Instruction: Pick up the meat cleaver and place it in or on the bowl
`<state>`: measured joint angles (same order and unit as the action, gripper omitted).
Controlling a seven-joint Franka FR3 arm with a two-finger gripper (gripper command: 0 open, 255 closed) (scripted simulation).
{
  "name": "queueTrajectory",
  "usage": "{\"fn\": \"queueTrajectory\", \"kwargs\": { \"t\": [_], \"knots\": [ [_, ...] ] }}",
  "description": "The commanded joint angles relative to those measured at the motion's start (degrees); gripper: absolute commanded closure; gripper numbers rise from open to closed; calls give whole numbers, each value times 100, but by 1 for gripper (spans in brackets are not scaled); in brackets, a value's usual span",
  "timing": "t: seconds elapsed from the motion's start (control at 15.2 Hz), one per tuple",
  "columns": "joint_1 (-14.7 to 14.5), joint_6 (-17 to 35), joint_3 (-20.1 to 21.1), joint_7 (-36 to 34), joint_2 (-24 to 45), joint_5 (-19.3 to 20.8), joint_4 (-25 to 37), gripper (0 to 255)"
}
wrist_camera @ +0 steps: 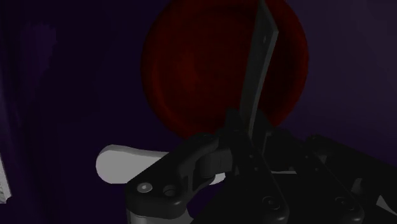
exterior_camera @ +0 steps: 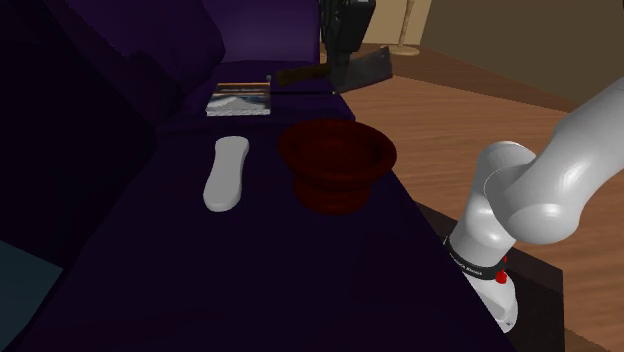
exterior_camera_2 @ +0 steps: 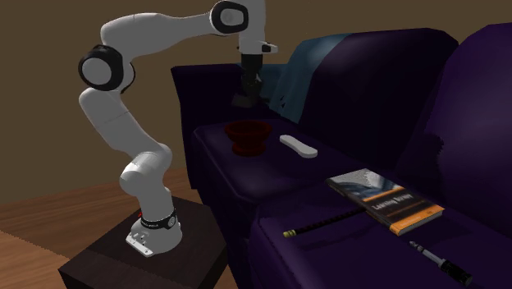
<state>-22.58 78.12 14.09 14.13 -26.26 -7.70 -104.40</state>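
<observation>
One dark red bowl (exterior_camera: 337, 160), one cleaver (exterior_camera: 375, 70), one white remote (exterior_camera: 228, 173), one book (exterior_camera_2: 384, 199), two black rods (exterior_camera_2: 324, 223), one purple sofa (exterior_camera_2: 492, 123)

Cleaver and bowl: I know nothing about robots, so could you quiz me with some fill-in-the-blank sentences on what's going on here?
1. The black fingers are shut on the cleaver, holding it in the air above the dark ___ bowl.
2. The bowl is ___: nothing lies in it.
3. Next to the bowl on the purple sofa lies a long ___ remote.
Missing words: red; empty; white.
</observation>
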Motion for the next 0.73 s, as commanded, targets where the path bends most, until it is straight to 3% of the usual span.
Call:
{"fn": "queueTrajectory", "kwargs": {
  "t": [0.0, 0.66],
  "knots": [
    [-15, 141, 17, -11, -92, -25, -231, 255],
    [-53, 883, 44, 61, -383, -90, -1263, 255]
  ]
}}
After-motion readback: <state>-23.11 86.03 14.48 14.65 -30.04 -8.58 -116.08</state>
